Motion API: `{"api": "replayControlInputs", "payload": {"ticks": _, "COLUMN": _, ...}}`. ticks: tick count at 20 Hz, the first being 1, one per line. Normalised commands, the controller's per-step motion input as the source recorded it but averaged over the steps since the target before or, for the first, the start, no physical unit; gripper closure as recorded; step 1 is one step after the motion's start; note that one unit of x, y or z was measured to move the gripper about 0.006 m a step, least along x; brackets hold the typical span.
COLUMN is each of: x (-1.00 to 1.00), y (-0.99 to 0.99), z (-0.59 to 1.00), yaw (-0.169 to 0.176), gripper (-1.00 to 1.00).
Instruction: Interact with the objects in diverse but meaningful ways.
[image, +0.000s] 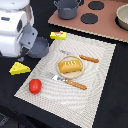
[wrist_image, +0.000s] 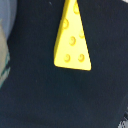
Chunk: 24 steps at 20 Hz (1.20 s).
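Note:
The yellow holed cheese wedge (image: 19, 68) lies on the dark table at the exterior view's left and fills the wrist view (wrist_image: 73, 39). My gripper (image: 23, 54) hangs above and just behind it, mostly hidden by the white arm; only the fingertips show at the wrist view's edges. The grey long-handled saucepan (image: 39, 48) sits beside the arm. The yellow butter block (image: 58, 35) lies behind it. The golden bread loaf (image: 70, 65) rests on a plate (image: 61, 73) on the placemat. The red tomato (image: 35, 86) sits at the mat's near left corner.
A wooden-handled fork (image: 67, 81) and knife (image: 82, 57) flank the plate on the striped placemat (image: 95, 95). A toy stove board (image: 107, 27) at the back holds a grey pot (image: 67, 8) and black burners; a bowl (image: 123, 17) stands at the far right.

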Motion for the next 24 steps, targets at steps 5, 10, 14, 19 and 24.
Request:
{"api": "replayControlInputs", "payload": {"ticks": 5, "x": -0.07, "y": -0.42, "z": -0.32, "yaw": -0.051, "gripper": -1.00}}
{"api": "replayControlInputs", "payload": {"ticks": 10, "x": -0.03, "y": -0.30, "z": -0.28, "yaw": -0.034, "gripper": -1.00}}
{"api": "replayControlInputs", "payload": {"ticks": 14, "x": 0.00, "y": -0.02, "z": -0.25, "yaw": -0.004, "gripper": -1.00}}
{"api": "replayControlInputs", "payload": {"ticks": 19, "x": 0.00, "y": 0.01, "z": -0.24, "yaw": 0.000, "gripper": -1.00}}
{"api": "replayControlInputs", "payload": {"ticks": 24, "x": -0.02, "y": -0.03, "z": -0.26, "yaw": 0.000, "gripper": -1.00}}
